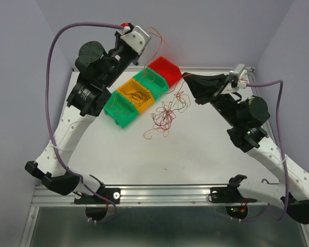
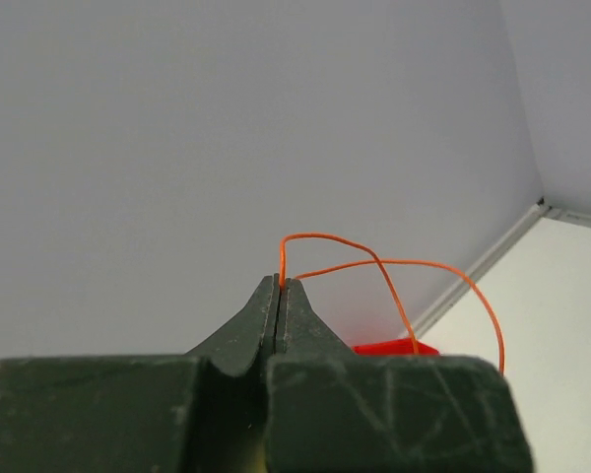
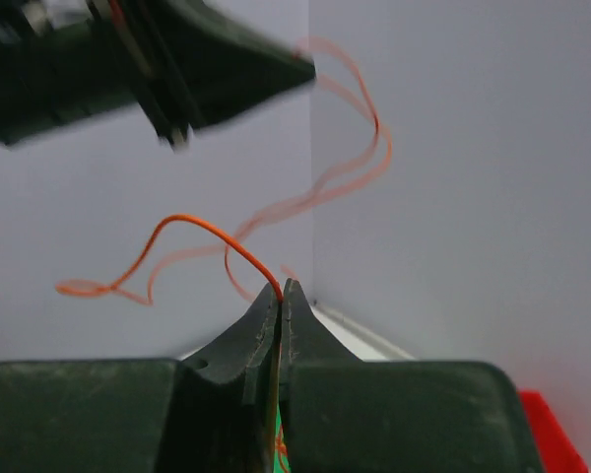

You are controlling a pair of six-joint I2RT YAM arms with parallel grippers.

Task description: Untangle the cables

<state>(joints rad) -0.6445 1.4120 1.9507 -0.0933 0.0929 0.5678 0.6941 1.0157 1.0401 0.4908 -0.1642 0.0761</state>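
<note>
The left end effector point(image 2: 279, 284) and right end effector point(image 3: 281, 288) are each clenched on thin orange cable point(image 2: 394, 262), held aloft. The tangle point(image 1: 165, 116) lies on the bench point(image 1: 195, 154) beside the bins point(image 1: 139, 95). Separating slowly should avoid snaps.

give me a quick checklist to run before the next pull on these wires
1. left claw shut on orange wire: ok
2. right claw shut on orange strand: ok
3. both claws on one and the same cable: cannot tell
4. claws apart, not touching each other: ok
5. held wire free of the pile on the table: not ok
6. pile untangled: not ok, it lies knotted beside the bins
</note>
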